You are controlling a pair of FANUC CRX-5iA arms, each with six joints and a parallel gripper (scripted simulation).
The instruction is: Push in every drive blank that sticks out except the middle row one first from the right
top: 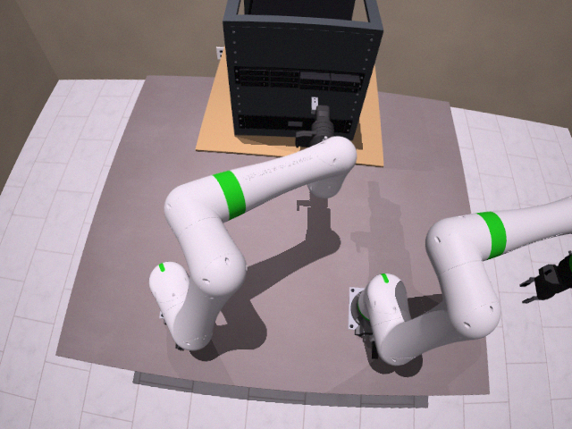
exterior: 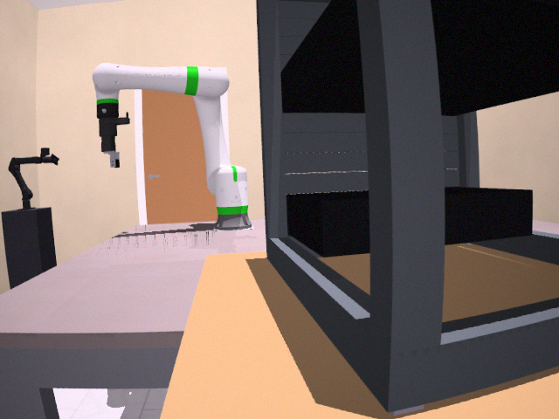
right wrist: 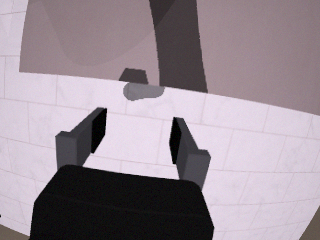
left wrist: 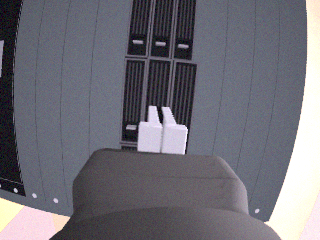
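Note:
The dark rack stands upright. In the top view, the third blank and fourth blank from the left in the top row stick out. The left wrist view is turned sideways; a top-row blank shows beside a middle-row blank. My left gripper is shut and empty, pointing at the rack front near the third column. Contact cannot be told. It hides part of these blanks and the last column. My right gripper is open and empty, far from the rack.
The rack stands on a wooden board at the back of the table. A second dark unit sits low in the rack. The right gripper hangs beyond the table's right edge, over the floor.

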